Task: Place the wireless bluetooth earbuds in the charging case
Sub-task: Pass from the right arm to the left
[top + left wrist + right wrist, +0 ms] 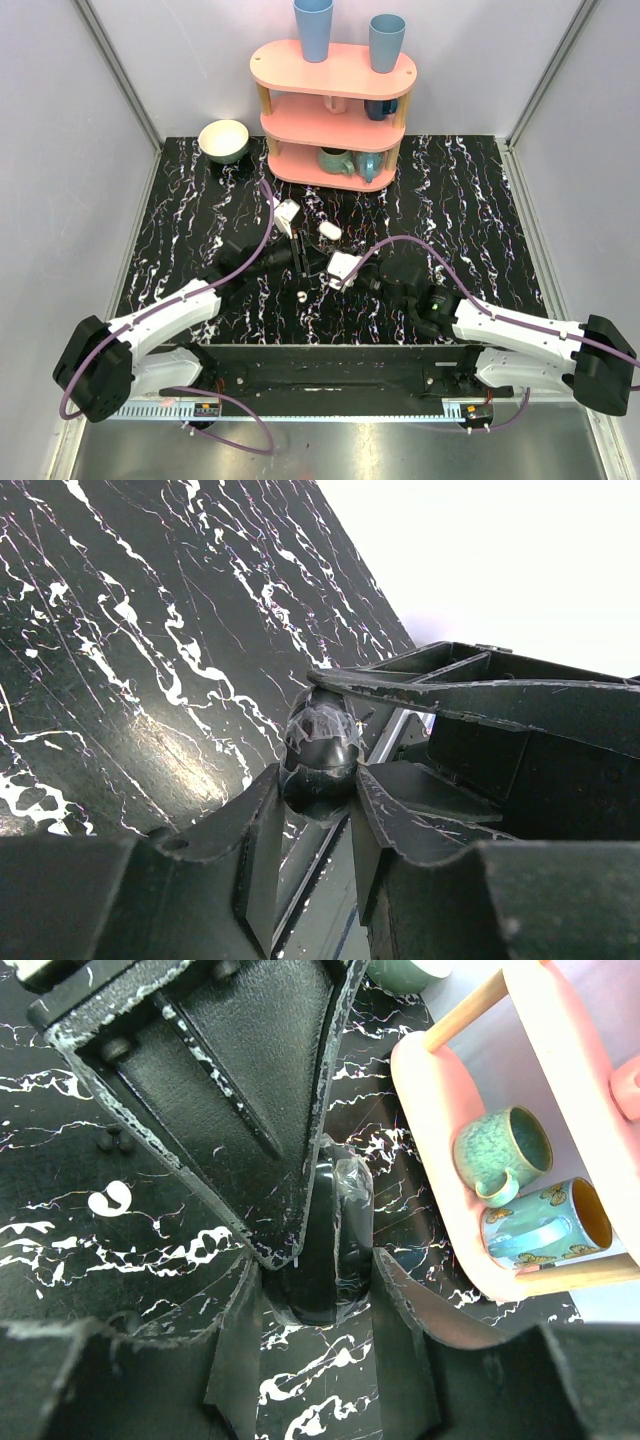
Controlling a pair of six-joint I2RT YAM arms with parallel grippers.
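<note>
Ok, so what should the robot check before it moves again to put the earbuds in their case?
1. Is the charging case in sight? Ok, it lies on the table.
2. Is the case lid open? Cannot tell, too small.
3. Are the earbuds found? Cannot tell. A tiny white speck on the table may be one.
4. Is the left gripper shut? Ok.
5. Is an earbud pinched in it? Cannot tell, nothing white shows there.
6. Is the pink shelf out of the way? Ok, it stands behind, apart from the case.
</note>
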